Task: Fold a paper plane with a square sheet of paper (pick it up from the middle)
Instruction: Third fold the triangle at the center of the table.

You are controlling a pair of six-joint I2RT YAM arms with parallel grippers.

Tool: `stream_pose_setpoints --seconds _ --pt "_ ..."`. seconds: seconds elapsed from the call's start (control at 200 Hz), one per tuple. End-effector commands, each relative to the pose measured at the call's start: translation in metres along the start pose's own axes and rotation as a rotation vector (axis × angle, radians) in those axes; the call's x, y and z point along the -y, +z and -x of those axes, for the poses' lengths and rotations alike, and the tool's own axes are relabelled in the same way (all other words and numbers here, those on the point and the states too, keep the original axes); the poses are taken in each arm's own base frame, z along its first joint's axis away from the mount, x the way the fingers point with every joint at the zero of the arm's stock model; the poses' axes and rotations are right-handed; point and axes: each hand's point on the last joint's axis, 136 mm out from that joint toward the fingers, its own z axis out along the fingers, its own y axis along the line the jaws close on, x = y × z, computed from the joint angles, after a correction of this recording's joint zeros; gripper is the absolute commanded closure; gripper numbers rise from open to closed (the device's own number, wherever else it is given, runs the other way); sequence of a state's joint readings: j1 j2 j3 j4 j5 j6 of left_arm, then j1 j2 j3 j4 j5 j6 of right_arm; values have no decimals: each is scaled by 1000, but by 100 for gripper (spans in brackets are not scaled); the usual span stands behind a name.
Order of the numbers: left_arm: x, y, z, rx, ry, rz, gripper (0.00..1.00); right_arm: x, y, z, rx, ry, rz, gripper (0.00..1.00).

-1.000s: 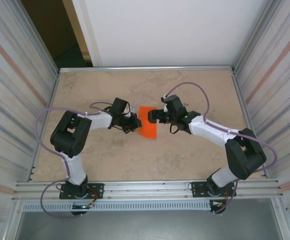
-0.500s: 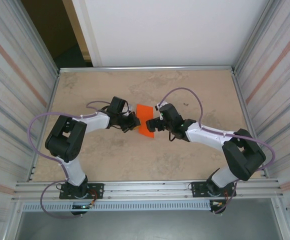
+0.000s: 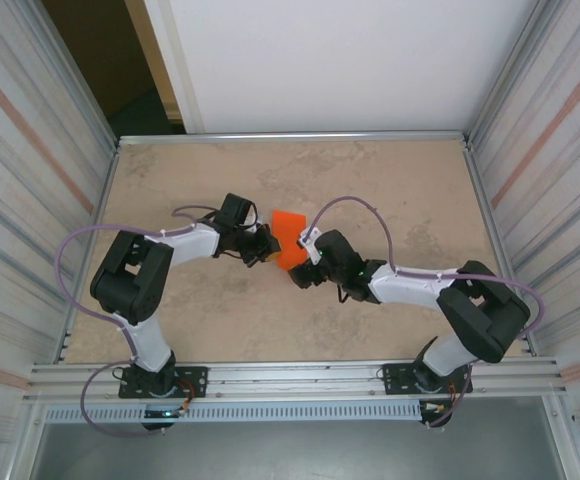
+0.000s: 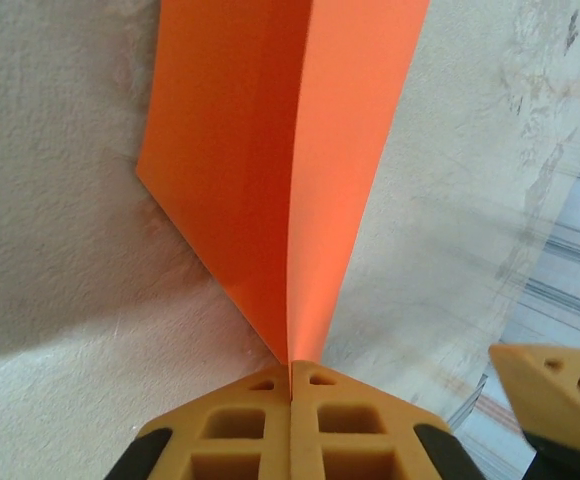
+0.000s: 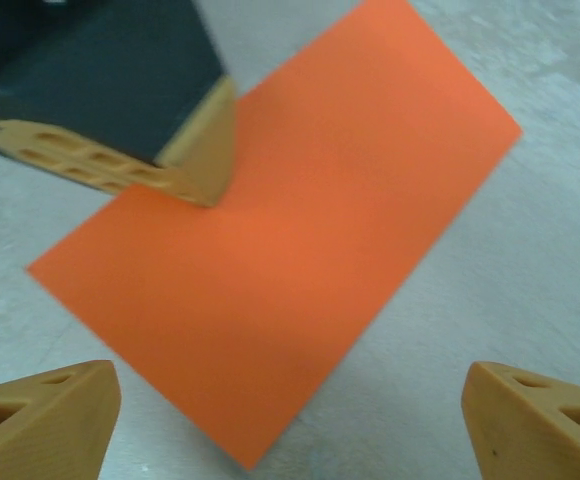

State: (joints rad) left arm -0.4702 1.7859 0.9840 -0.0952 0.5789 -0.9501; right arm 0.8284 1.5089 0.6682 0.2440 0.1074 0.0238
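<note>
Ahead of right fingers (image 5: 45, 415): orange paper (image 5: 280, 270), left fingers (image 5: 195, 160)

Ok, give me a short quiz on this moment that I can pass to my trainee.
1. True or false: the left gripper is shut on the orange paper.
2. The right gripper is: A) shut on the orange paper, B) open, C) shut on nothing.
3. Fill in: from the right wrist, the orange paper's outline is a ____, not a square.

Key: 1 true; 2 B; 3 rectangle.
</note>
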Motion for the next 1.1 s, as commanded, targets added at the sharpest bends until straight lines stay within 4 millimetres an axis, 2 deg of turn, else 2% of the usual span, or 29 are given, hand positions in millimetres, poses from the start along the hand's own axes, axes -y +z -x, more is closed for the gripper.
stream_pose_setpoints --seconds 0.0,0.19,0.351,0.491,0.697,0.977,1.097 --pt "15 -12 5 18 -37 -23 100 -14 -4 15 72 -81 38 17" --pt "19 -14 6 17 -45 -22 100 -32 3 13 83 -152 78 19" --pt "20 -15 6 11 -46 -22 100 -34 18 5 68 -198 41 17" --pt "19 -14 5 6 -48 -19 100 -28 26 11 96 -193 0 19" --pt "17 -13 5 6 -53 -12 100 -23 31 14 99 -220 -35 32" --pt "20 -14 5 5 -30 -6 98 -24 24 23 119 -254 -39 53" --pt "20 -14 5 3 -28 -2 98 -25 21 27 130 -250 -30 57"
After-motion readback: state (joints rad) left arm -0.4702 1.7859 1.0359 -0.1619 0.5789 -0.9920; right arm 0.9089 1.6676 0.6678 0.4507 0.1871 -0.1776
